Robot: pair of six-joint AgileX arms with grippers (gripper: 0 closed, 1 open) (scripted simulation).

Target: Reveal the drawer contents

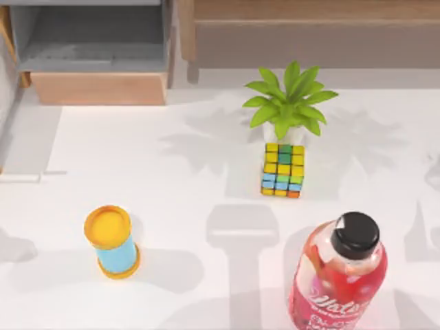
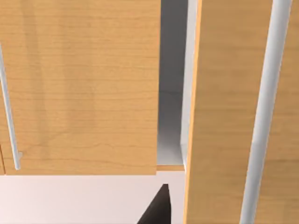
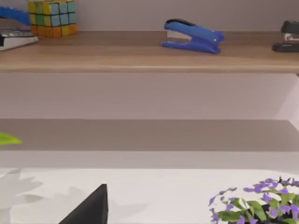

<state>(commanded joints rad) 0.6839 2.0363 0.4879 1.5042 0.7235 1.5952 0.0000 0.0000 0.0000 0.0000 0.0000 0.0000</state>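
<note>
The drawer (image 1: 96,88) stands at the table's back left in the top view, pulled out. Its light tan front panel faces the table and its grey inner walls and floor lie bare behind it. In the left wrist view a dark part of my left gripper (image 2: 158,209) sits low, close in front of tan wood panels (image 2: 84,88) with pale bar handles and a grey gap (image 2: 172,93) between them. My right gripper (image 3: 92,209) appears as a dark wedge over the white table, facing a wood shelf (image 3: 149,51).
A wider wood-framed unit (image 1: 309,38) spans the back right. On the table stand a green plant (image 1: 289,103), a colour cube (image 1: 282,170), a yellow-and-blue can (image 1: 112,242) and a red bottle (image 1: 340,275). The shelf holds a blue stapler (image 3: 192,36).
</note>
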